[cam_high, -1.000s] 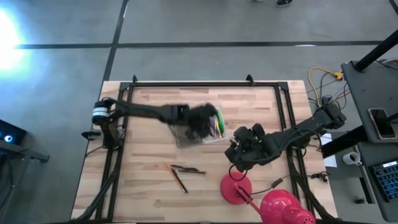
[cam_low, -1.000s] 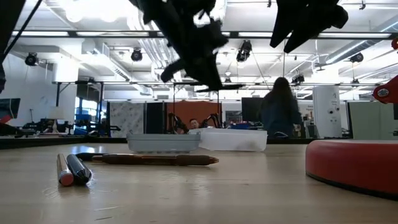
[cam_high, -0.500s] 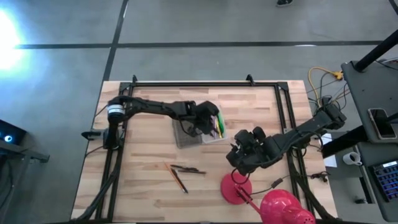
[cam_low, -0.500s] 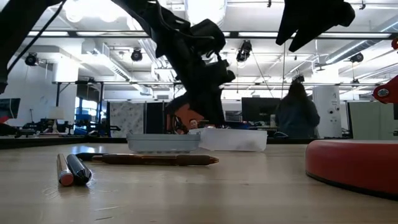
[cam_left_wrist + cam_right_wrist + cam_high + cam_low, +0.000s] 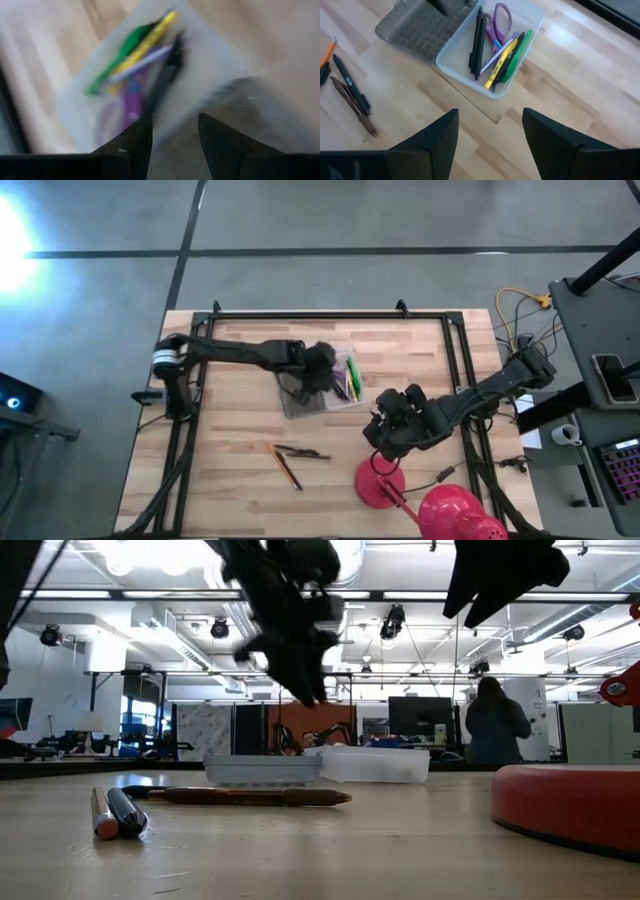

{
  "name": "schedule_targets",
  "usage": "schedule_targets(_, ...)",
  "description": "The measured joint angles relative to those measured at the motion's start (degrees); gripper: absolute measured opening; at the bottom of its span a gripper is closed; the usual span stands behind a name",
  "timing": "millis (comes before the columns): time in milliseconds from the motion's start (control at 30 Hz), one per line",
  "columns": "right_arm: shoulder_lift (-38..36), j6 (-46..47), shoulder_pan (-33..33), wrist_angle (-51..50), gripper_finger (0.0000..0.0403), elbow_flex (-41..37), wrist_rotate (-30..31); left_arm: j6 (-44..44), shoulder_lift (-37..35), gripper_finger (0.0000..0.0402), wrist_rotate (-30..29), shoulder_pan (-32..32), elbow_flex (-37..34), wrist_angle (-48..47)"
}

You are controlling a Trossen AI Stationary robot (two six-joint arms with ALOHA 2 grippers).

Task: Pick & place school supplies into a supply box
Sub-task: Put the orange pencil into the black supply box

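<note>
Now the remaining pens [image 5: 292, 454] lie loose on the surface [image 5: 230, 490], well apart from the supply box [image 5: 345, 385], two roughly along the near edge, two pointing toward it. The left pincer [image 5: 320, 370] hovers over the box, fingers parted and empty, scissors [image 5: 495, 25] and markers [image 5: 507, 52] already inside. The right pincer [image 5: 385, 430], also spread and empty, hangs about as near them, with the red lamp base [image 5: 378, 483] just beside it

The left gripper [image 5: 322, 370] hangs over the box [image 5: 512, 75], blocking entry from above. Bare table [image 5: 230, 480] surrounds the loose pens [image 5: 290, 458]; the lamp [image 5: 380, 483] seemingly crowds their right.
</note>
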Motion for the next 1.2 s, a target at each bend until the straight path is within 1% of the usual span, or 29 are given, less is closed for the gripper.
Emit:
schedule_targets(67,0.0,0.0,-0.3,0.2,0.0209,-0.2,0.0,-6.5,-3.4,0.0143,1.7,-2.5,-1.5,-4.4)
schedule_targets(133,0.3,0.0,-0.7,0.7,0.0209,-0.4,0.0,-9.1,-6.7,0.0143,2.4,-6.2,-5.1,-5.2)
schedule_targets(200,0.4,-2.0,-1.2,2.4,0.0209,-1.2,-0.2,-10.6,-9.9,0.0143,2.6,-10.3,-9.5,-2.2)
schedule_targets(267,0.6,-5.5,-1.8,6.9,0.0209,-2.2,-0.3,-13.3,-13.2,0.0143,2.7,-14.4,-14.5,1.5)
schedule_targets(367,0.7,-10.7,-2.3,13.2,0.0209,-3.6,-0.6,-20.8,-17.2,0.0143,2.5,-20.0,-21.8,5.6)
schedule_targets(467,0.9,-14.3,-3.0,18.5,0.0209,-4.3,-1.4,-27.2,-21.0,0.0143,2.3,-25.1,-28.1,6.8)
schedule_targets(600,1.7,-18.6,-3.9,21.5,0.0209,-4.5,-1.9,-27.9,-23.8,0.0143,2.2,-30.7,-34.5,7.1)
schedule_targets(667,2.0,-20.1,-4.4,21.5,0.0209,-4.5,-2.7,-27.9,-23.9,0.0143,2.2,-31.8,-36.8,7.3)
schedule_targets(800,2.9,-21.0,-5.5,22.6,0.021,-4.5,-5.5,-29.2,-23.8,0.0143,1.0,-31.6,-40.4,8.8)
schedule_targets(933,4.2,-20.0,-5.5,24.0,0.021,-4.5,-6.4,-29.3,-23.5,0.0143,-0.9,-30.6,-41.7,11.4)
schedule_targets(1033,5.1,-18.9,-5.5,24.4,0.021,-4.2,-7.8,-29.4,-22.4,0.0143,-0.5,-30.4,-42.2,12.3)
schedule_targets(1200,6.4,-18.4,-5.5,25.8,0.021,-4.2,-8.2,-28.4,-18.7,0.0143,2.3,-30.4,-42.5,14.8)
